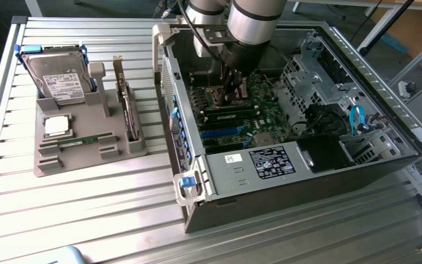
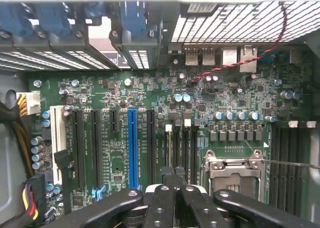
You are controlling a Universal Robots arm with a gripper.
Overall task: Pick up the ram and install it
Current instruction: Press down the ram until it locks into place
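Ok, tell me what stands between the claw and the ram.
Exterior view: the upright expansion card and the case's side wall separate claw from ram.

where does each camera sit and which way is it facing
Exterior view: high, off the arm, looking down on the open case and parts tray; the arm reaches in.
Wrist view: on the wrist inside the case, facing the motherboard; shut gripper shows.
Shared: motherboard.
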